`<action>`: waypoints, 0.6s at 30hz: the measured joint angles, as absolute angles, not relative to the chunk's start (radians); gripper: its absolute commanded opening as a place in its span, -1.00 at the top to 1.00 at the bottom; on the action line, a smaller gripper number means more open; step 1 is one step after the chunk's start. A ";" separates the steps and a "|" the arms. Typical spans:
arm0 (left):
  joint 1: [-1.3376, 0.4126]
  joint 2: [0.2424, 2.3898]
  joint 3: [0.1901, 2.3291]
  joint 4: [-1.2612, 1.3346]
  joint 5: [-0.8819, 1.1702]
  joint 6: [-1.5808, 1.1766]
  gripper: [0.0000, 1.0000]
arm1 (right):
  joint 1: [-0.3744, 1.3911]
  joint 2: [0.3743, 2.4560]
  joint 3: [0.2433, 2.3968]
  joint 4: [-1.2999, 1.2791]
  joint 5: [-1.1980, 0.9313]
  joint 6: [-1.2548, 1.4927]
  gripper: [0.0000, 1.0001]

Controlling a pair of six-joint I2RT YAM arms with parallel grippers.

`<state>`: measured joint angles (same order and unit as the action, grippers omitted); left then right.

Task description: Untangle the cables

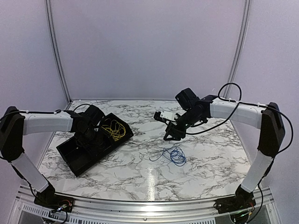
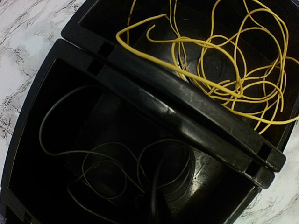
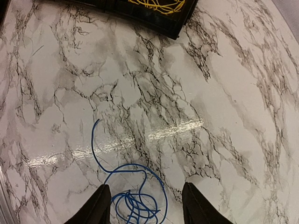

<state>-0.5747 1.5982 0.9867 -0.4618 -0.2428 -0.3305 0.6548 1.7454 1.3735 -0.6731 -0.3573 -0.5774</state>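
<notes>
Blue cable (image 3: pixel 133 205) lies coiled on marble table (image 3: pixel 210 93) under right end effector (image 3: pixel 146 205).

**Open marble mid-bench, crowded tray at left**

The bench (image 1: pixel 140 179) lies bare across its middle and near edge. Only the blue cable (image 3: pixel 133 205) loops there, under the right gripper (image 3: pixel 145 207), whose spread fingers (image 3: pixel 96 210) hang on either side of it. At left the black tray (image 1: pixel 74 158) sits askew, and its walls and raised dividers (image 2: pixel 177 116) hem in any reach. The yellow cable (image 2: pixel 233 70) fills the far compartment and the black cable (image 2: pixel 93 156) the middle one, with the left arm (image 1: pixel 46 122) bent low over the tray. White side walls (image 1: pixel 28 70) stand close along the bench edges.
</notes>
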 measured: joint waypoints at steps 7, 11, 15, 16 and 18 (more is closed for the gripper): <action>-0.574 1.588 1.033 -0.491 -0.230 -0.350 0.06 | 0.655 1.723 1.364 -0.705 -0.358 -0.653 -0.05; -0.574 1.516 1.063 -0.530 -0.229 -0.359 -0.50 | 0.657 1.723 1.364 -0.803 -0.357 -0.797 -0.02; -0.575 1.402 1.082 -0.566 -0.255 -0.355 -0.54 | 0.670 1.736 1.366 -0.847 -0.333 -0.923 -0.02; -0.575 1.372 1.095 -0.572 -0.268 -0.353 -0.55 | 0.675 1.744 1.366 -0.849 -0.322 -0.948 -0.03; -0.577 1.326 1.129 -0.573 -0.289 -0.344 -0.59 | 0.686 1.765 1.372 -0.849 -0.293 -0.984 -0.03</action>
<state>-0.5774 1.3258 1.1286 -0.5728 -0.2886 -0.3435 0.6865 1.7645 1.3720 -0.8486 -0.2928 -0.9836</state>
